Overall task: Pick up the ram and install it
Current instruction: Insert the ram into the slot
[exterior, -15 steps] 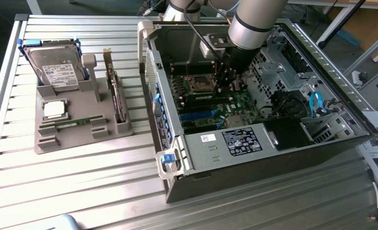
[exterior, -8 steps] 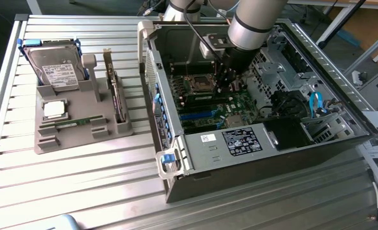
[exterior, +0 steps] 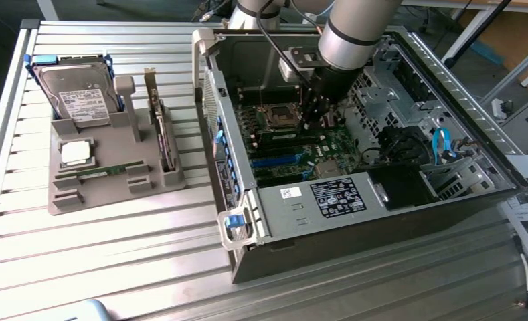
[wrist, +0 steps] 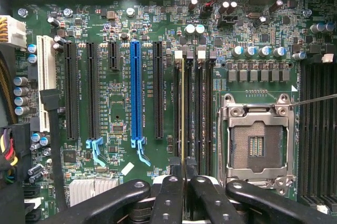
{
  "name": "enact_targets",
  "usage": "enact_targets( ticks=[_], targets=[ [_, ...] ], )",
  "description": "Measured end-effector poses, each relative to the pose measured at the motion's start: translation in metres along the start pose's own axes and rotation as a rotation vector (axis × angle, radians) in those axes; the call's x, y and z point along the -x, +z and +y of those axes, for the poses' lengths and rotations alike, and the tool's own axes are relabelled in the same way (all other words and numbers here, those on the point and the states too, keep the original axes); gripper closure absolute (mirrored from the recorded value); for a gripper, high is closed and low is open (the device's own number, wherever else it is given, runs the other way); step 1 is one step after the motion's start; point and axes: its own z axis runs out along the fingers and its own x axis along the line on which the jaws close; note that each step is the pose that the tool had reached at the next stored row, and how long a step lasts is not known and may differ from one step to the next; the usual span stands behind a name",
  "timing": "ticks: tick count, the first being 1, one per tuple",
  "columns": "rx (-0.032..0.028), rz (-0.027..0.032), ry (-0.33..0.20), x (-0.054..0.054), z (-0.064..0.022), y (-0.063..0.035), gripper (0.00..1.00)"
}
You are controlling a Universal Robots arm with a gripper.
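1. The pincer point(wrist: 184, 170) is clenched on the ram point(wrist: 182, 108), which shows edge-on as a thin strip lined up along a black memory slot, just beside the empty silver processor socket point(wrist: 258, 142).
2. The desk point(exterior: 112, 254) is pale ribbed metal. It carries an open computer case point(exterior: 282, 214) and, at the exterior view's left, a grey holder point(exterior: 67, 200).
3. The arm point(exterior: 353, 33) reaches steeply down into the case.
4. The motherboard point(wrist: 121, 113) is green, with long black slots and one blue.

Hard drive point(exterior: 83, 100) and processor point(exterior: 76, 152) sit on grey tray point(exterior: 103, 192)
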Motion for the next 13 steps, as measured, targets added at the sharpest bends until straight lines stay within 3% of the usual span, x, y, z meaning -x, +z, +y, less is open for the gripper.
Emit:
enact_targets(
  ticks=[13],
  targets=[
    [0.0001, 0.0006, -0.001, 0.0, 0.0, 0.0005, 0.88]
  ],
)
